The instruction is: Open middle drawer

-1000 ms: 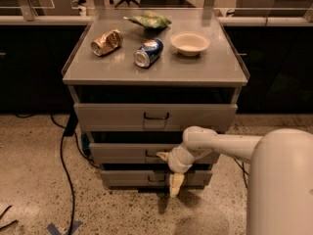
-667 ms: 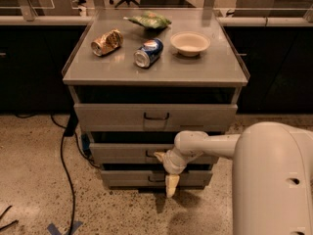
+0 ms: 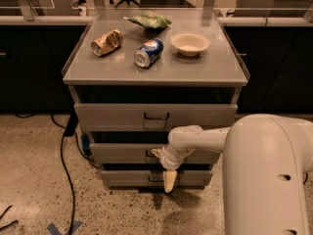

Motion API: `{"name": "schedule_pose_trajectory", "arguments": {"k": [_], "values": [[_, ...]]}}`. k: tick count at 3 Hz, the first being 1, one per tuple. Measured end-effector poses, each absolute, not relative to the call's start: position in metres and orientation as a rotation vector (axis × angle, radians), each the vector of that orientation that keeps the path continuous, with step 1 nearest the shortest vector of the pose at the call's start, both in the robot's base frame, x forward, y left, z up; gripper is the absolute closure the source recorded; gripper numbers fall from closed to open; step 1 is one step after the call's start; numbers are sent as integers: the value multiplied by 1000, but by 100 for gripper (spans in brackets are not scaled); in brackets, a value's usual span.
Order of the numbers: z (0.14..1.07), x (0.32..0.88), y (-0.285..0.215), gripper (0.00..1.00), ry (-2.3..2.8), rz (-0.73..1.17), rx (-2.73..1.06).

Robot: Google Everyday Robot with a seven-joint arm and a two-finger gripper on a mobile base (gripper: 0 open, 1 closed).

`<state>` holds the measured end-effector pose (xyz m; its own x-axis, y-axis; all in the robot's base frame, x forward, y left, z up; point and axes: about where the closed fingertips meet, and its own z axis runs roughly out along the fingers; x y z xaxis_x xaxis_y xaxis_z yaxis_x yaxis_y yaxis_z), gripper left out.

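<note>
- The end effector (image 3: 166, 164) sits a little further left than a second ago. It is now in front of the handle at the centre of the middle drawer (image 3: 117, 153).
- The forearm (image 3: 200, 137) behind it reaches further left across the right half of that drawer's front.
- The big white arm housing (image 3: 266, 175) fills more of the lower right, and its left edge is closer to the drawers.
</note>
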<state>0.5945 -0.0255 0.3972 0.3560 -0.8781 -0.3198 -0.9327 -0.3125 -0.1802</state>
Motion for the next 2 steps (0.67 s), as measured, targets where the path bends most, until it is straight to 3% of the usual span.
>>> {"name": "schedule_pose_trajectory", "arguments": {"k": [2], "values": [[372,595,-20,0,1606,322,-2306]]}}
